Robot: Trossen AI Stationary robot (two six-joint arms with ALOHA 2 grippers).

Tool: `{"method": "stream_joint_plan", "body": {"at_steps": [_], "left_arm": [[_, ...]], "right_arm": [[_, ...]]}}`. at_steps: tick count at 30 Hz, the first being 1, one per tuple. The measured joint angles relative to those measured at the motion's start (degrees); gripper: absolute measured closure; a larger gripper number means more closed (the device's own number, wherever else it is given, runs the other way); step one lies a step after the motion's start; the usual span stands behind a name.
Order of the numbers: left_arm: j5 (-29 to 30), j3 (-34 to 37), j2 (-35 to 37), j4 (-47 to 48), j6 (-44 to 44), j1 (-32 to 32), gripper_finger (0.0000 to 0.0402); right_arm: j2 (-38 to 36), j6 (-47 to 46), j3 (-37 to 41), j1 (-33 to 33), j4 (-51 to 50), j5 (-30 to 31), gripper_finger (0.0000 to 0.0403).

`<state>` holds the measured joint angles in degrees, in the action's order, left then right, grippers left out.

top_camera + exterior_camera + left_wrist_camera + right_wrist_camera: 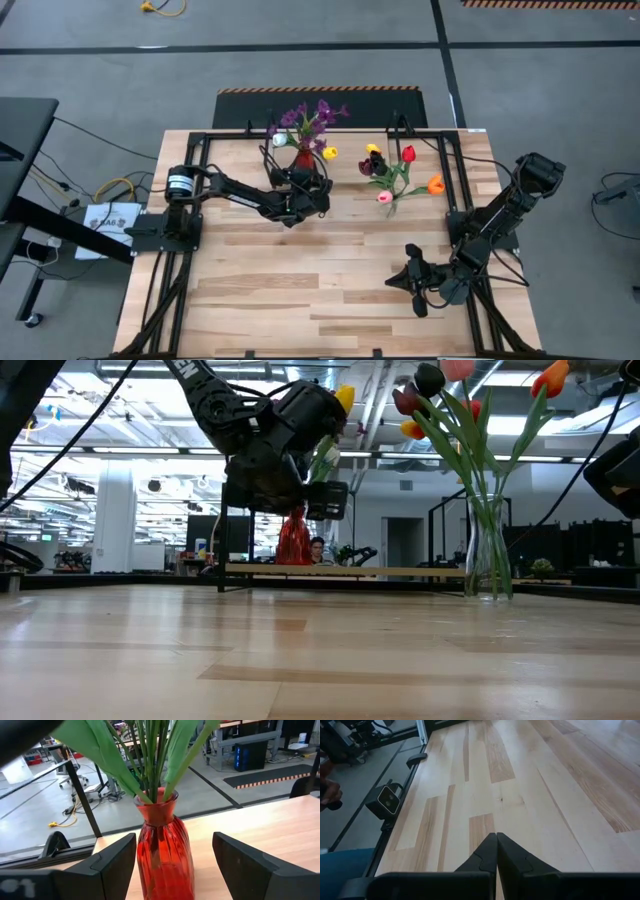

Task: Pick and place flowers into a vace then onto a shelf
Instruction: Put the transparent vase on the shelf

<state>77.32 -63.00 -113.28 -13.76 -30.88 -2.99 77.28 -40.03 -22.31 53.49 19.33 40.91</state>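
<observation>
— How did the left pincer [170, 865] stand?
— Spread wide, one finger [112, 865] on either side of the red vase [162, 855], with a gap showing on both sides, so nothing was gripped. The vase was ribbed red glass, narrow at the neck, and stood on the shelf [400, 571] at the far edge of the worktop [330, 280].
— And what was in it?
— Green stems and broad leaves [150, 755] filled the neck; from above, the purple sprig [318, 114] topped them, with a white bloom [281, 139] and a yellow one [329, 153] beside it.
— The other flowers?
— A clear glass vase [487, 550] nearby held the tulips [398, 172]: red, orange, pink, yellow and a dark one, on long leafy stems.
— The right pincer [496, 851]?
— Clenched on nothing, low over the bare near-right part of the worktop, well apart from both vases.
</observation>
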Motion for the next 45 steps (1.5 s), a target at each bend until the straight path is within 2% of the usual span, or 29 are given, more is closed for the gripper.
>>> {"method": "stream_joint_plan", "body": {"at_steps": [12,20,25,31,35,40,45], "left_arm": [[0.8,0.0,4.9,4.6,-0.3,2.4,0.0147],[0.0,0.0,5.4,9.2,-3.0,5.9,0.0147],[-4.1,0.0,5.4,14.3,-7.7,8.4,0.0147],[-12.0,0.0,5.4,19.3,-13.0,11.7,0.0147],[-13.8,0.0,5.5,20.0,-13.2,15.5,0.0147],[-16.3,0.0,8.2,20.6,-8.2,23.2,0.0148],[-19.8,0.0,14.3,20.3,0.0,32.4,0.0148]], "right_arm": [[0.0,0.0,0.0,0.0,0.0,-0.1,0.0403],[0.0,0.0,0.0,0.1,0.0,-0.5,0.0403],[0.0,0.0,0.0,0.1,0.0,-2.1,0.0403],[0.0,-0.3,0.0,0.1,0.0,-3.9,0.0403],[0.0,-0.5,0.0,0.1,0.0,-4.0,0.0403],[0.0,-1.5,0.0,0.1,1.2,-2.7,0.0403],[0.0,-1.5,0.0,0.1,3.6,3.2,0.0403]]}}
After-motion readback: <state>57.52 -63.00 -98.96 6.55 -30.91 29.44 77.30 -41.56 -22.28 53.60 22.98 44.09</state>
